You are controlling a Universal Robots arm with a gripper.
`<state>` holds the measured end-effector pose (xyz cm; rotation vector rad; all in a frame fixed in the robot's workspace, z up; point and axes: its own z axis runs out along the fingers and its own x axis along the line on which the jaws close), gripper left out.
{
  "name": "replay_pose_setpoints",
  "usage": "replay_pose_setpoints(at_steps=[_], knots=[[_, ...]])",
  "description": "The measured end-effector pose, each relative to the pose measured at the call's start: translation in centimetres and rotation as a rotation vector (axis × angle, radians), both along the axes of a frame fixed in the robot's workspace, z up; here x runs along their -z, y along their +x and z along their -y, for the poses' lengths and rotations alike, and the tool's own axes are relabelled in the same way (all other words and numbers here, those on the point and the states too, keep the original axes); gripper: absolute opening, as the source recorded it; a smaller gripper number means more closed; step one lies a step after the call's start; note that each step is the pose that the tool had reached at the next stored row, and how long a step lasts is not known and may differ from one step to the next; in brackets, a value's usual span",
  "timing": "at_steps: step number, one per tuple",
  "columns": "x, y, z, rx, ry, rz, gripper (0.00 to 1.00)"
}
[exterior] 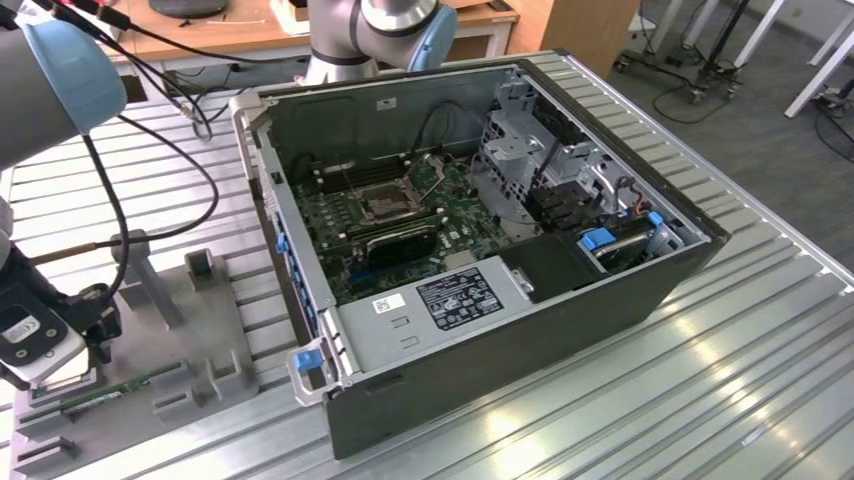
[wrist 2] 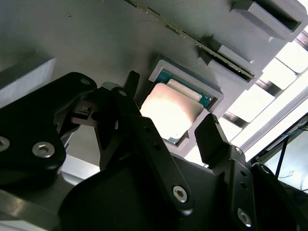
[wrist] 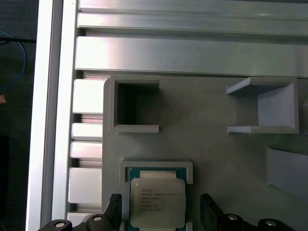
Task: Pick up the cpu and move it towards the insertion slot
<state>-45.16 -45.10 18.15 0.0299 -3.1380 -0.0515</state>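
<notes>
cpu [wrist: 158, 202]: flat in a grey tray [wrist: 211, 144] pocket.
gripper [wrist: 161, 209]: open, directly above, one finger on each side of the cpu.
slot [exterior: 387, 205]: inside the case [exterior: 641, 290], well apart, toward the exterior view's right.

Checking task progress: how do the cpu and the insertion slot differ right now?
The cpu lies in a grey holder with the open gripper astride it; the insertion slot sits inside the computer case. The cpu's top is pale metal; the slot's centre is dark. Both are square.
</notes>
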Motion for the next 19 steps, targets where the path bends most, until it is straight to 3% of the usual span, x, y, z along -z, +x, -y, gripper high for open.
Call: replay_pose_setpoints(at_steps=[19], knots=[[0.13, 0.00, -0.13, 0.000, 0.0000, -0.0001, 0.73]])
